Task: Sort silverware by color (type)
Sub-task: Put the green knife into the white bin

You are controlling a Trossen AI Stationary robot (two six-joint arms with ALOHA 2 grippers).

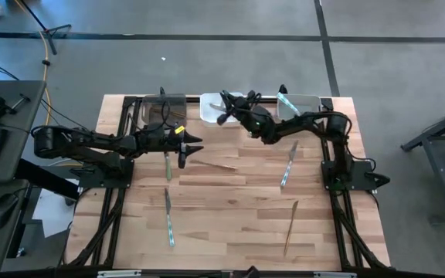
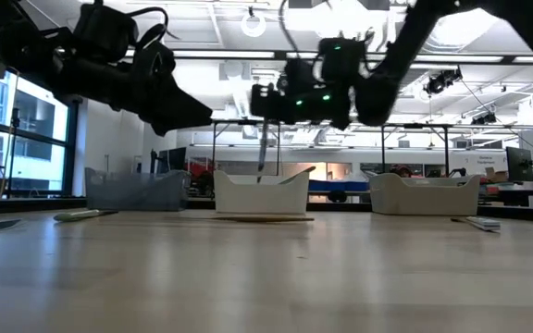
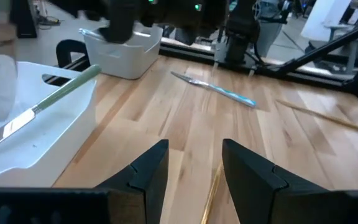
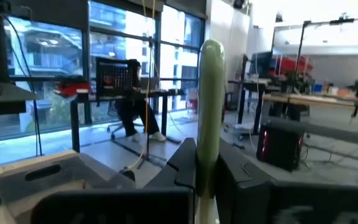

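My right gripper (image 1: 225, 109) hovers over the white bin (image 1: 212, 113) at the table's far edge, shut on a green-handled utensil (image 4: 211, 106) whose metal end (image 2: 262, 153) hangs down above that bin. Another green-handled knife (image 3: 55, 99) lies in the white bin, with its handle leaning on the rim. My left gripper (image 3: 194, 171) is open and well above the table's left centre. On the table lie a green-handled piece (image 1: 168, 166), two blue ones (image 1: 168, 220) (image 1: 288, 166) and two brown ones (image 1: 216, 164) (image 1: 290, 228). My right gripper pinches the utensil's pale green handle (image 4: 209, 155) between its two fingers (image 4: 185, 165), which lie across it. The handle's free end stands up past the fingers. The utensil is upright and lifted clear, with its metal end (image 2: 262, 157) hanging below over the white bin.
A dark bin (image 1: 164, 108) stands left of the white one and a grey bin (image 1: 304, 104), holding a blue utensil (image 1: 287, 101), stands right of it. Black frame rails run along the table's left and right sides. A person sits at a desk in the room beyond (image 4: 132, 106).
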